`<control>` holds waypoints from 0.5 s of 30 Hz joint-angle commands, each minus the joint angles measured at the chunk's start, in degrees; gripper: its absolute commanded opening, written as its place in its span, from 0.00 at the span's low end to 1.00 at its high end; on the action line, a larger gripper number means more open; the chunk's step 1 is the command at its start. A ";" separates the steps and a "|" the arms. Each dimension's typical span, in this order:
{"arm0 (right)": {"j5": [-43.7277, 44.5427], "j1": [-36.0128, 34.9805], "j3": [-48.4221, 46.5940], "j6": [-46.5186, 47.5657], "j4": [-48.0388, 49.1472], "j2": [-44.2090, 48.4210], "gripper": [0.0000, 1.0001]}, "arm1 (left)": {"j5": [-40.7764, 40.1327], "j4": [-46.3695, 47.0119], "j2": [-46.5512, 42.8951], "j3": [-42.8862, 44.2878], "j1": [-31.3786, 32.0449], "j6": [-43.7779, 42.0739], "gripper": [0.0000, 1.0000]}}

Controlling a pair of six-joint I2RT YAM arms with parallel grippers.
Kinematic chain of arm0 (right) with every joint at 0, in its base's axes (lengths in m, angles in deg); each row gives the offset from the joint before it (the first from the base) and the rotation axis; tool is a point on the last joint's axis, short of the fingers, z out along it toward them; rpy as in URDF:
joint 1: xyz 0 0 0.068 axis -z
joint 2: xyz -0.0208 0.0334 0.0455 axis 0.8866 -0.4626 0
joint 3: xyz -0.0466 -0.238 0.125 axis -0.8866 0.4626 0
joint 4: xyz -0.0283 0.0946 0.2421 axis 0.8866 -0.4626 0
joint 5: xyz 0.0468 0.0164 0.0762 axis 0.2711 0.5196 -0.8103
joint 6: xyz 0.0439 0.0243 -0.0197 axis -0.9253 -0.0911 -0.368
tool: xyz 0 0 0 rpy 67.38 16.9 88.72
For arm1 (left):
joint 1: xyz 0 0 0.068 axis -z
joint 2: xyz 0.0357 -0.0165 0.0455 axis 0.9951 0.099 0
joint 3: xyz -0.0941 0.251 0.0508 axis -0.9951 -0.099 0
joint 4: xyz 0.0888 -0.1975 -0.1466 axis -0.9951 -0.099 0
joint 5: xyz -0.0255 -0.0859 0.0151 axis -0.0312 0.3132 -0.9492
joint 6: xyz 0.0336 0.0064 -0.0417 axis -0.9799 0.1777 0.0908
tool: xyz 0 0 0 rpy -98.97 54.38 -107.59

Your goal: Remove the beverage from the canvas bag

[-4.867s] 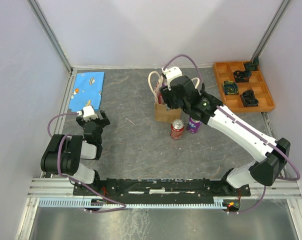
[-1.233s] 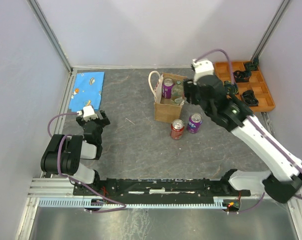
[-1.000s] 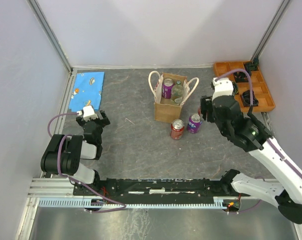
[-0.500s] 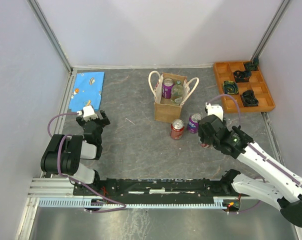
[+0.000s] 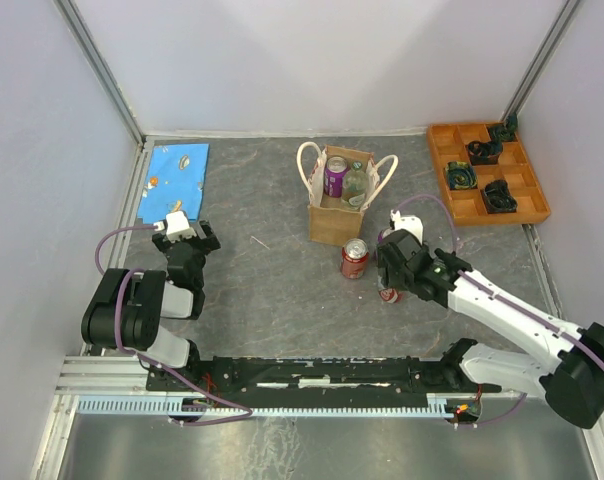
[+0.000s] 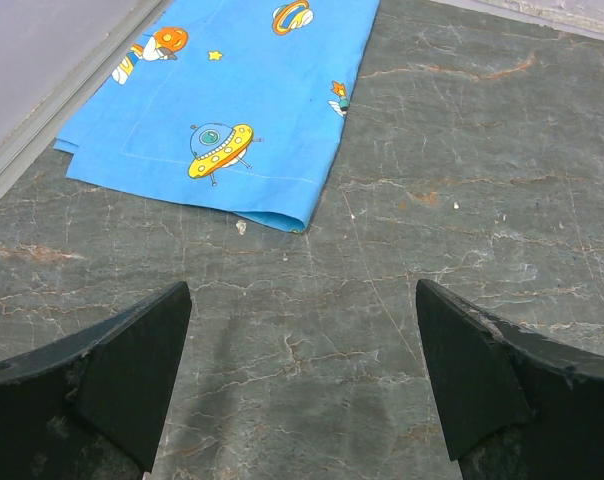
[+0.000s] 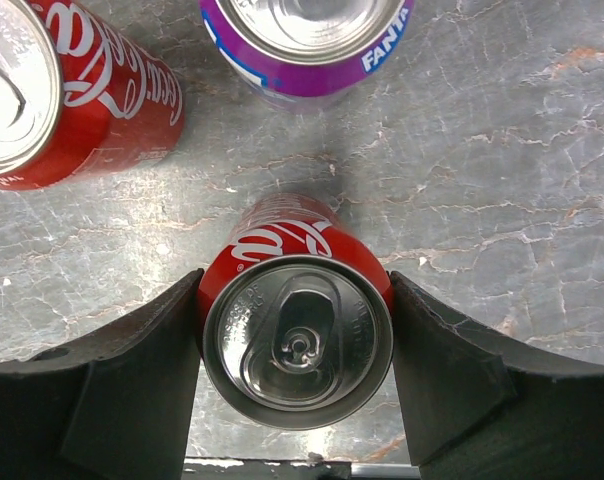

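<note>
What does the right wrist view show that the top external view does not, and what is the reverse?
Only the right wrist view shows the lid and pull tab of the gripped red can, the fingers against both its sides, and the Fanta lettering on the Fanta can.

Only the top external view shows the canvas bag with a bagged purple can inside, the orange tray, the blue cloth and the left gripper.

Both show the right gripper, the gripped red can and the second red can nearby.
</note>
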 commanded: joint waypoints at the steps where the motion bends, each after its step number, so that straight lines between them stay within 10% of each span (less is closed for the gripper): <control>1: 0.22 -0.32 -1.20 -1.82 4.79 -0.69 0.11 | -1.21 1.97 0.37 1.12 0.14 -2.97 0.99; 6: 0.01 -0.37 -1.14 -2.74 2.77 -2.41 0.20 | -1.21 1.97 0.34 1.12 0.16 -2.94 0.99; 15: 1.09 -0.34 -0.30 -3.27 1.99 -3.28 0.80 | -1.25 1.99 0.34 1.12 0.17 -2.95 0.99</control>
